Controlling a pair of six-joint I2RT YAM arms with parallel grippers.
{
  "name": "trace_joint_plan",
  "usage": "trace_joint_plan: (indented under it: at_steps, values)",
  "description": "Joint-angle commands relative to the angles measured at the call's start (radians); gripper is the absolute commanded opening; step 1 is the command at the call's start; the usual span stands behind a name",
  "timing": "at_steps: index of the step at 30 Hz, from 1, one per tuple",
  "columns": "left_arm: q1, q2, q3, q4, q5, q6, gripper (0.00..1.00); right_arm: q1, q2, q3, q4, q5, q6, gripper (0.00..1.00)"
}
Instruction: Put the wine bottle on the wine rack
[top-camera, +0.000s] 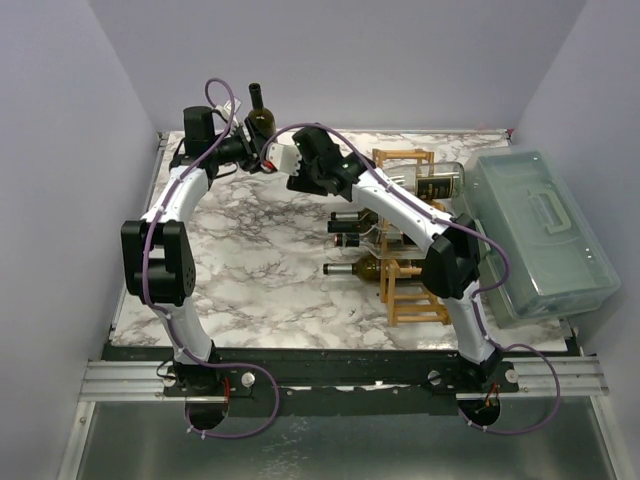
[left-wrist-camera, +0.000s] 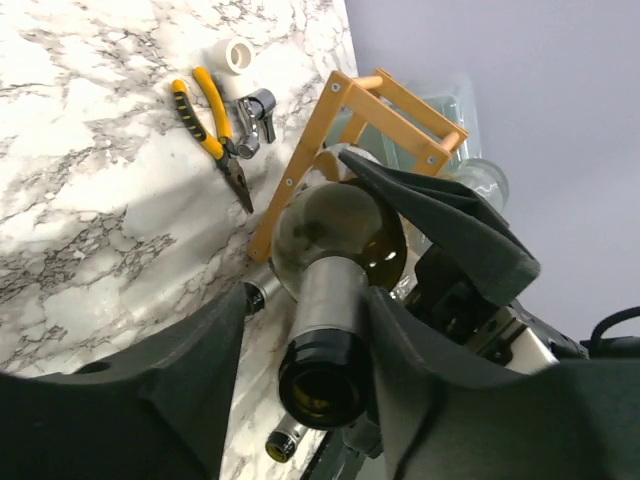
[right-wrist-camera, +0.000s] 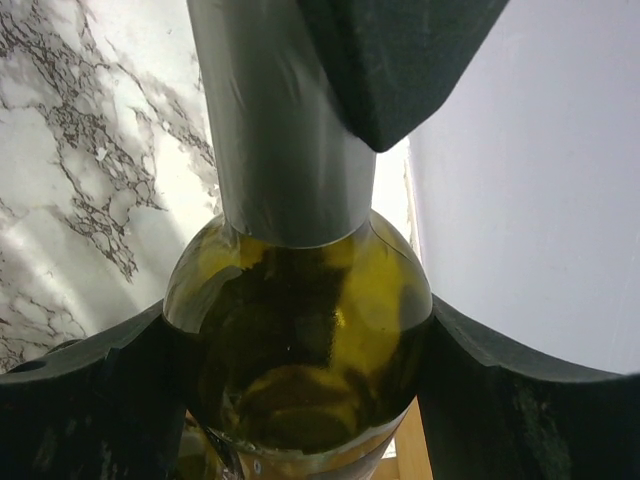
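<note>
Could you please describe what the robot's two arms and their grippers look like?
Both the left arm and right arm have white rounded links joined by boxy black joint housings. A purple cable runs along each, looping at the bases. The fingers are broad, matte black, tapering wedges. No markings are legible.

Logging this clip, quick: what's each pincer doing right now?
Left pincer: half open around the wine bottle neck.
Right pincer: closed on its body.

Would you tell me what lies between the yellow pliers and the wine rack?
A small metal fitting beside the pliers, then bare marble to the wine rack; left wrist view.
</note>
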Motion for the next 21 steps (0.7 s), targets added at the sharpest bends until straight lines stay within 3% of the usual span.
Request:
trace_joint_plan:
  at_steps: [1, 4, 9, 11, 12, 14, 15, 18, 21]
  values:
    - [-0.044, 0.037, -0.021, -0.050, 0.039, 0.043, 0.58, 0.019, -0.045, 0.038, 0.054, 0.045, -0.009, 0.01]
    - [-0.064, 0.031, -0.029, -0.036, 0.054, 0.044, 0.56, 0.026, -0.061, 0.002, 0.088, 0.032, -0.015, 0.00]
    - [-0.068, 0.048, -0.040, 0.058, 0.092, -0.027, 0.28, 0.025, -0.065, -0.008, 0.100, 0.005, -0.025, 0.01]
    - [-0.065, 0.045, -0.043, 0.076, 0.093, -0.037, 0.06, 0.026, -0.064, -0.008, 0.106, 0.008, -0.024, 0.01]
    - [-0.063, 0.039, -0.052, 0.076, 0.085, -0.035, 0.01, 0.026, -0.067, -0.012, 0.107, 0.007, -0.015, 0.01]
    - [-0.062, 0.021, -0.068, 0.076, 0.063, -0.037, 0.00, 0.026, -0.080, -0.043, 0.118, 0.004, 0.003, 0.01]
    - [-0.062, 0.016, -0.069, 0.076, 0.055, -0.044, 0.00, 0.025, -0.090, -0.058, 0.128, 0.004, 0.008, 0.03]
    - [-0.057, 0.000, -0.078, 0.051, 0.023, -0.060, 0.00, 0.026, -0.112, -0.093, 0.127, 0.005, 0.026, 0.40]
    - [-0.055, -0.001, -0.076, 0.026, 0.025, -0.072, 0.00, 0.025, -0.142, -0.142, 0.155, -0.018, 0.036, 0.44]
